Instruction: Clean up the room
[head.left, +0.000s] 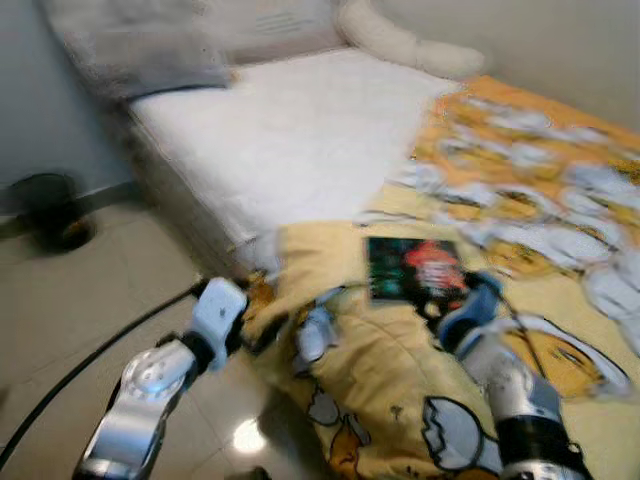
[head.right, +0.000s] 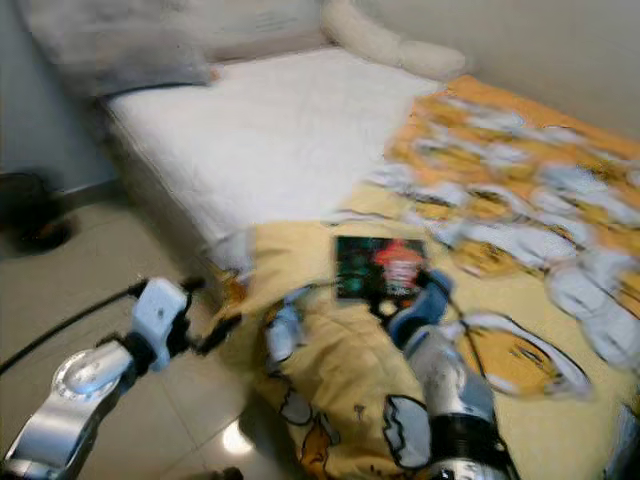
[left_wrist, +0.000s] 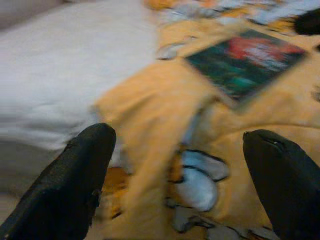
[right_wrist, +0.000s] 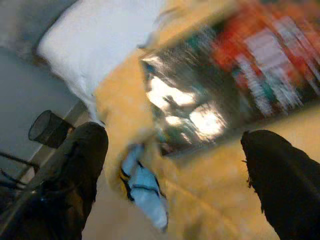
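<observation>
A yellow blanket (head.left: 400, 380) printed with cartoon figures lies across the bed (head.left: 290, 140) and spills over its near edge toward the tiled floor (head.left: 90, 300). On the blanket, close to that edge, rests a flat book (head.left: 412, 268) with a dark green cover and a red patch — its long axis runs roughly across the bed's edge, though the head views are blurred enough that its exact tilt is hard to judge.

The left end effector (head.left: 262, 322) is at the hanging fold of blanket, its fingers (left_wrist: 75, 185) spread wide apart; its wrist view looks over the fold to the book beyond. The right end effector (head.right: 400, 305) is just beside the book's near side, fingers (right_wrist: 285, 185) likewise parted, holding nothing; its wrist view shows the glossy cover up close, with glare across it.

That same wrist view picks out a dark mesh bin (right_wrist: 49, 129) on the floor by the wall — in the head view it is a dark shape (head.left: 50, 205) left of the bed. A grey pillow (head.left: 140, 50) sits at the bed's head, and a black cable (head.left: 90, 360) hangs in the air from the left end effector.
</observation>
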